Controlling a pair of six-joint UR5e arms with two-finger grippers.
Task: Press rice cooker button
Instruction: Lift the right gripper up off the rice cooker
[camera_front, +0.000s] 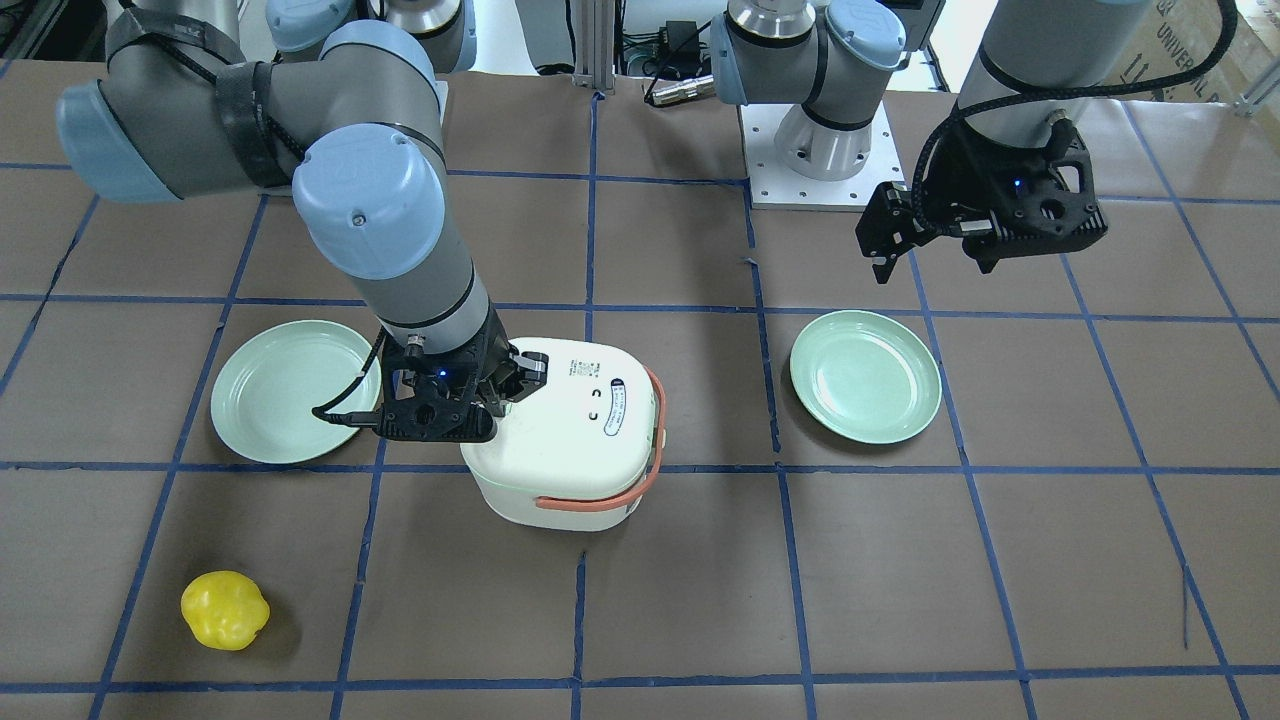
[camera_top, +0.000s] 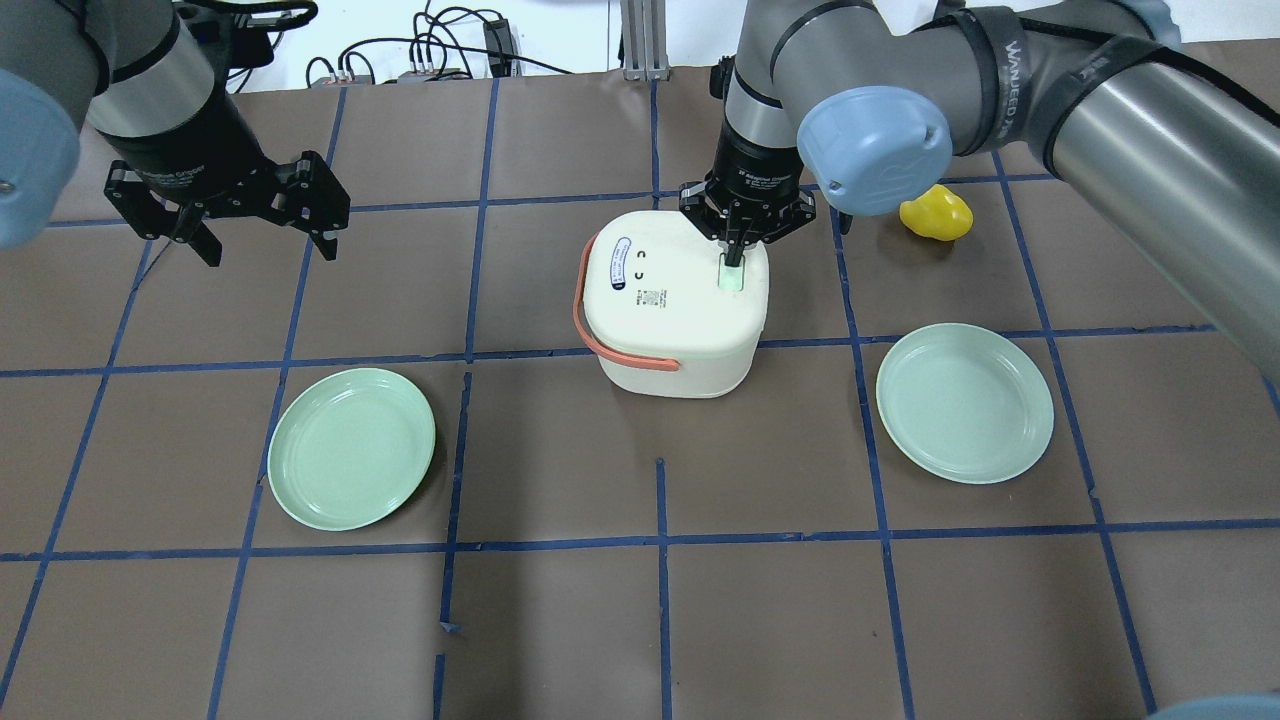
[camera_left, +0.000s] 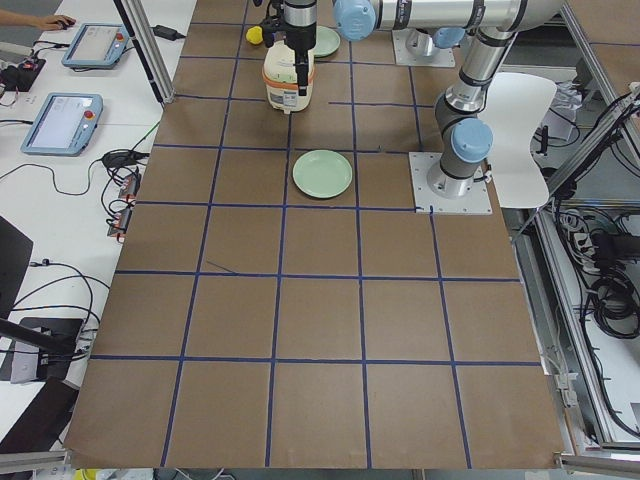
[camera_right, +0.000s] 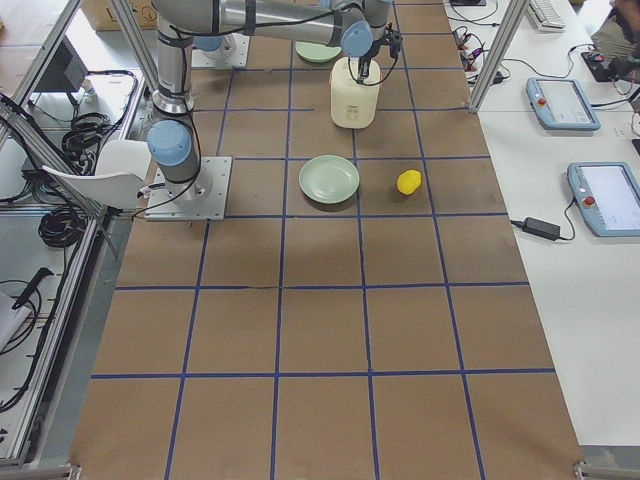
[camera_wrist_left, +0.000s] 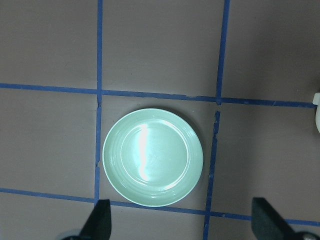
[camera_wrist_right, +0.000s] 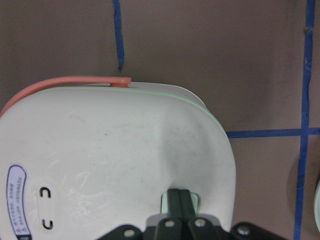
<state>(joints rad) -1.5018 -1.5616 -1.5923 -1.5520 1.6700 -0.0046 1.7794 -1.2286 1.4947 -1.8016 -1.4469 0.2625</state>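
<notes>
Brown paper gridded with blue tape covers the table (camera_top: 560, 600). At centre frame in the overhead view sits the white rice cooker (camera_top: 670, 310). From the upper right the right arm angles in, wrist vertical. The right gripper (camera_top: 735, 258) has its fingers pinched together into one narrow tip, apparently to poke the small green button (camera_top: 733, 280) beneath it. At upper left the left gripper (camera_top: 270, 250) hangs spread apart, well clear.

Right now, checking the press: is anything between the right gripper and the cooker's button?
Nothing: the overhead view shows the shut right gripper directly on the pale green button of the rice cooker.
</notes>
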